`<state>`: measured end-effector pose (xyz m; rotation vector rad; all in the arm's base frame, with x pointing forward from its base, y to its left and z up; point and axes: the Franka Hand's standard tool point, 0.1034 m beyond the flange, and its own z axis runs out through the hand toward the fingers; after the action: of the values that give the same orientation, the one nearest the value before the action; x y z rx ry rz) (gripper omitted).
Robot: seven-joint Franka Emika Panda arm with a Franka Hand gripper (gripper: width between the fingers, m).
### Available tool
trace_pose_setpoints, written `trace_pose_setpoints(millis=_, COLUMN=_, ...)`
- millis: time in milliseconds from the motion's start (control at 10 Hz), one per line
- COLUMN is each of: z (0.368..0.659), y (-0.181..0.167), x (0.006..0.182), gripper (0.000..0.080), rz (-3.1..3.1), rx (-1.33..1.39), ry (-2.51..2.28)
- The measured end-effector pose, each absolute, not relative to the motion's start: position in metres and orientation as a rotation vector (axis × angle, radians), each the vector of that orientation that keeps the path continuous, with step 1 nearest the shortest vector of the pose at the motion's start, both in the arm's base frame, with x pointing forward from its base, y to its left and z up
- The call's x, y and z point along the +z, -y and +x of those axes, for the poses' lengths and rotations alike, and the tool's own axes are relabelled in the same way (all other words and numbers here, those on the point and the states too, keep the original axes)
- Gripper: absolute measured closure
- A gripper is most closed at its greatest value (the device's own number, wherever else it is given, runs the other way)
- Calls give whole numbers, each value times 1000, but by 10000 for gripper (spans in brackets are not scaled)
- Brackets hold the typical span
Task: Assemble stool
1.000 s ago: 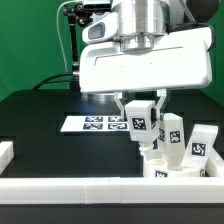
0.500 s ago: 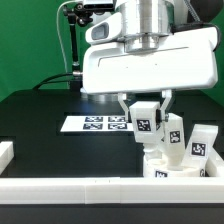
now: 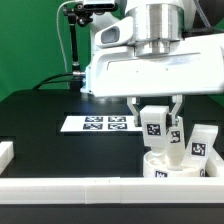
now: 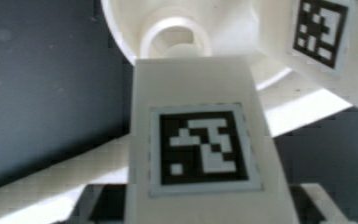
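Note:
My gripper [image 3: 155, 118] is shut on a white stool leg [image 3: 154, 127] and holds it upright, its square tag facing the camera. The leg's foot is just above the round white seat disc [image 3: 150, 161], which lies against the front rail. In the wrist view the held leg [image 4: 194, 110] fills the middle between my fingers [image 4: 98, 205], and an open socket [image 4: 172, 40] of the seat disc [image 4: 291, 110] lies beyond it. A second leg [image 3: 177, 136] stands just behind the held one, and a third leg [image 3: 200, 146] stands to the exterior view's right. I cannot tell whether they sit in sockets.
The marker board [image 3: 95, 123] lies flat on the black table, to the exterior view's left of the gripper. A long white rail [image 3: 80, 187] runs along the front edge, with a short rail piece [image 3: 8, 151] at the left. A green backdrop and a camera stand are behind.
My gripper has moved toward the exterior view's right with the leg in it, and now hangs over the seat disc. The other legs and the seat have not moved.

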<state>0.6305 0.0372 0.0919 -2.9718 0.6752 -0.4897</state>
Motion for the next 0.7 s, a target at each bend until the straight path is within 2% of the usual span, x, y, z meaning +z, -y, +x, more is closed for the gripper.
trace_pose_setpoints(millis=700, z=626, y=-36, x=79, gripper=462, rz=-2985, rx=-473, ry=-676)
